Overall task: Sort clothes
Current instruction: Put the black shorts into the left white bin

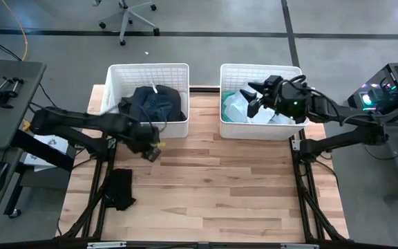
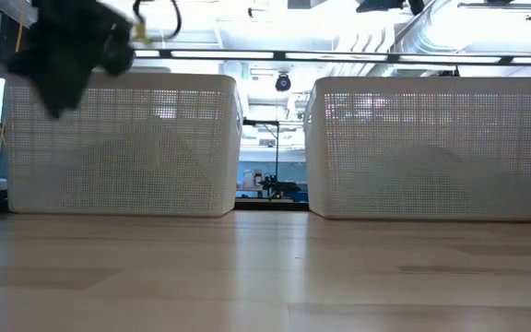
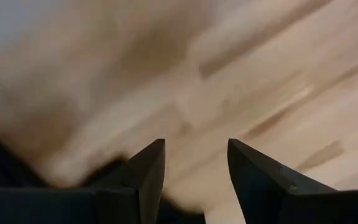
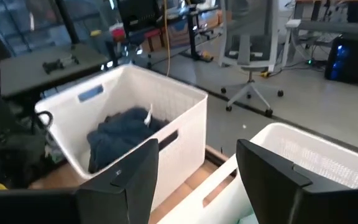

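Observation:
A black garment (image 1: 119,188) lies in a heap on the wooden table near its left front. More dark garments (image 1: 152,102) lie in the left white basket (image 1: 116,72); they also show in the right wrist view (image 4: 120,134). Pale blue and white clothes (image 1: 244,109) lie in the right basket (image 1: 292,70). My left gripper (image 1: 152,153) hangs over the table just in front of the left basket, open, with nothing between its fingers (image 3: 196,168). My right gripper (image 1: 253,97) hovers over the right basket, open and empty (image 4: 197,168).
The two baskets stand side by side at the table's far edge with a narrow gap between them (image 2: 273,184). Bare wood (image 1: 226,187) spreads in front of them. A desk (image 1: 5,83) stands left of the table and an office chair (image 1: 126,17) behind it.

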`<action>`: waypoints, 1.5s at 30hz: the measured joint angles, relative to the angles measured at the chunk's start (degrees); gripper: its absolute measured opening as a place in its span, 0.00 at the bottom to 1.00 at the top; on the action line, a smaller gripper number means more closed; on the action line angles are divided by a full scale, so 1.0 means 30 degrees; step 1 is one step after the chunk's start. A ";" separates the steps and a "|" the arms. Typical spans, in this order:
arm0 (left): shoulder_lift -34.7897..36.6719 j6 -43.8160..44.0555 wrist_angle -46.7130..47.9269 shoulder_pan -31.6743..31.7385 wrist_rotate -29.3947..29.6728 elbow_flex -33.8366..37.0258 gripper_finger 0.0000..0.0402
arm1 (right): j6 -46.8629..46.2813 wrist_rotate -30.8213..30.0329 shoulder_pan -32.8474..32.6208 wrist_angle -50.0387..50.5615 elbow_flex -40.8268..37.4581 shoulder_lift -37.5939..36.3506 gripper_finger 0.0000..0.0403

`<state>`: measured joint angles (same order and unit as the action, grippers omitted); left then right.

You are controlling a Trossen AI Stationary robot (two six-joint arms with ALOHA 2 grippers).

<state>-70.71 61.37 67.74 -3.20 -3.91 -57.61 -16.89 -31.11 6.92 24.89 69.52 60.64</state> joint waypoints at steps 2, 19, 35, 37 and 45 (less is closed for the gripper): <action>-0.0543 0.0896 -0.0011 -0.0704 -0.1060 0.0763 0.40 | 0.0126 0.0036 -0.0184 0.0269 -0.0007 0.0253 0.51; -0.2115 0.9973 -0.4252 -0.8860 -0.5517 0.6482 0.40 | 0.0651 0.0036 -0.0232 0.0318 -0.0015 0.1262 0.51; -0.1500 1.2343 -1.0694 -0.9435 0.1098 0.9231 0.03 | 0.0651 0.0050 -0.0216 0.0303 -0.0015 0.1262 0.51; -0.0901 1.0272 -1.1454 -0.9262 0.2795 0.8794 0.02 | 0.0651 0.0058 -0.0181 0.0310 -0.0015 0.1262 0.51; 0.2787 0.2737 -1.2815 -0.8226 0.8513 0.4579 0.01 | 0.0497 -0.0034 -0.0178 0.0017 -0.0015 0.1262 0.51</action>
<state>-62.35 69.58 29.29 -27.87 21.63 -43.87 -15.40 -31.21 6.38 24.94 69.47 64.42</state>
